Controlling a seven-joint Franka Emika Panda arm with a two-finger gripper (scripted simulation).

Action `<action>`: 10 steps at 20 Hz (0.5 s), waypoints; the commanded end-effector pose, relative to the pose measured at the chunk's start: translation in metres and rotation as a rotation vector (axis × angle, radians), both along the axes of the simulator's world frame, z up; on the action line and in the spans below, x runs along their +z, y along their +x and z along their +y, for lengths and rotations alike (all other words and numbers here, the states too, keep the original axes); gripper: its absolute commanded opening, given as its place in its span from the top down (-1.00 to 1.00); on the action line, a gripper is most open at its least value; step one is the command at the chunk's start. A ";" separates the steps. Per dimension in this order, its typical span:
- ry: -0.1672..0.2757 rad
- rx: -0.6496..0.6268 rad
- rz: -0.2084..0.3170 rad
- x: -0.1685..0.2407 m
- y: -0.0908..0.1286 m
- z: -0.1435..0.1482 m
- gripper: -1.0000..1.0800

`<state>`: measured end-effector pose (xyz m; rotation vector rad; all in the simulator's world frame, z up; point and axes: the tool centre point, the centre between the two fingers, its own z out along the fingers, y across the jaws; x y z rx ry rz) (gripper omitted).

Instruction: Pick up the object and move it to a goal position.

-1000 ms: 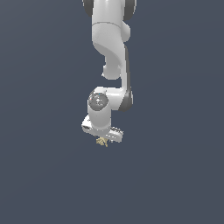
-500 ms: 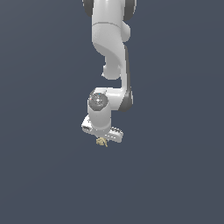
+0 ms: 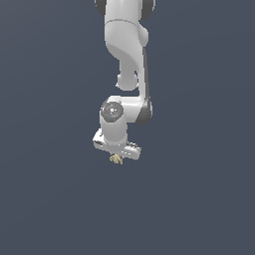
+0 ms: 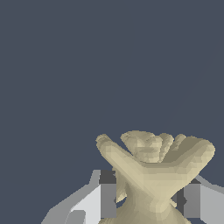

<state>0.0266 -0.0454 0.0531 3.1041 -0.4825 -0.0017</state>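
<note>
Currently the white arm [image 3: 124, 60] reaches down from the 12 o'clock edge of the exterior view, and its gripper [image 3: 116, 158] points downward near the centre of the frame. The object [image 3: 116, 159], a small pale tan lump with stubby lobes, sits directly under the gripper body, at about 6 o'clock from the wrist joint. In the wrist view the object [image 4: 153, 170] fills the space between the two fingers [image 4: 107, 199], and both pads appear pressed against its lower part, so the gripper reads as closed on the object. Grasping therefore appears complete. Whether the object is lifted clear of the surface cannot be determined, since the dark background shows no shadow or contact line. No goal marker is visible in either view, so transport to the goal position is judged to remain outstanding.
</note>
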 end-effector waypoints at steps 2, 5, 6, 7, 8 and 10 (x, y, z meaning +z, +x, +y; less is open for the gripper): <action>0.000 0.000 -0.001 0.014 -0.004 0.002 1.00; 0.000 0.000 -0.001 0.032 -0.010 0.005 1.00; 0.000 0.000 -0.001 0.038 -0.012 0.007 1.00; 0.001 0.000 -0.001 0.046 -0.015 0.008 1.00; 0.001 0.000 -0.001 0.053 -0.018 0.009 1.00; 0.001 0.000 -0.001 0.070 -0.023 0.012 1.00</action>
